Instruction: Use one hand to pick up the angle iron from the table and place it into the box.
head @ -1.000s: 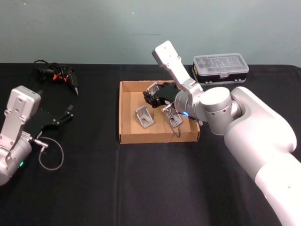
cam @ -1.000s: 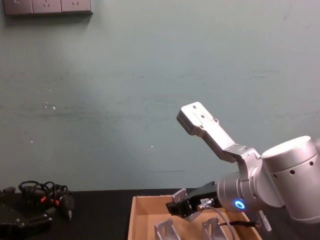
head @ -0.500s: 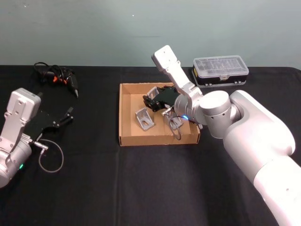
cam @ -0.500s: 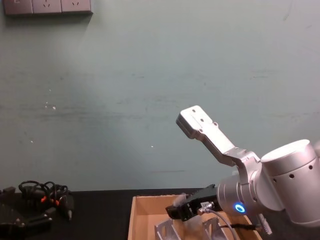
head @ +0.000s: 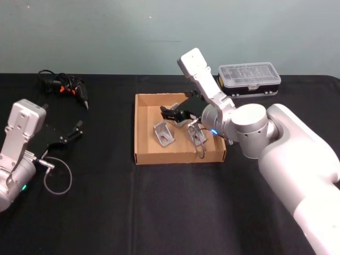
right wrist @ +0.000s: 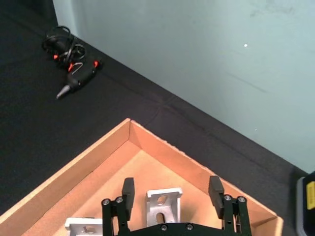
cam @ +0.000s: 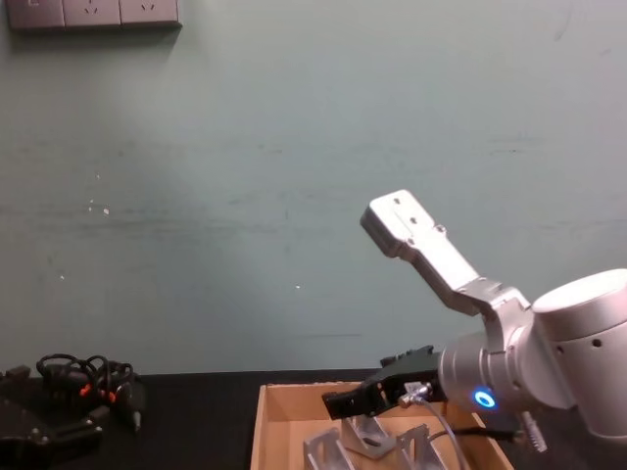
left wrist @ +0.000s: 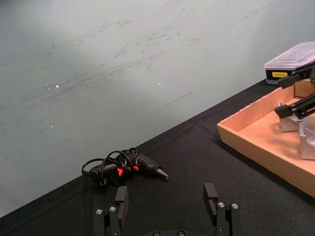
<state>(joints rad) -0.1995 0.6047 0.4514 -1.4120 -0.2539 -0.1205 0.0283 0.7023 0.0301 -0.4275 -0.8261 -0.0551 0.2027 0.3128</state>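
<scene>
Head view: my right gripper (head: 171, 113) hangs over the box (head: 143, 154) at centre frame; a grey angle iron (head: 163, 133) lies inside, and two more show partly under my gripper and arm. Right wrist view: fingers spread, holding nothing, above an upright angle iron (right wrist: 164, 204). Chest view: the frame's lower edge cuts off the box (cam: 294, 397). My left gripper (head: 68, 134), open, rests at left.

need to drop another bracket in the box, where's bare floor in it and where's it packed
Bare: the box floor along its left wall and front-left corner. Crowded: the middle and right, where angle irons stand under the open right gripper.
</scene>
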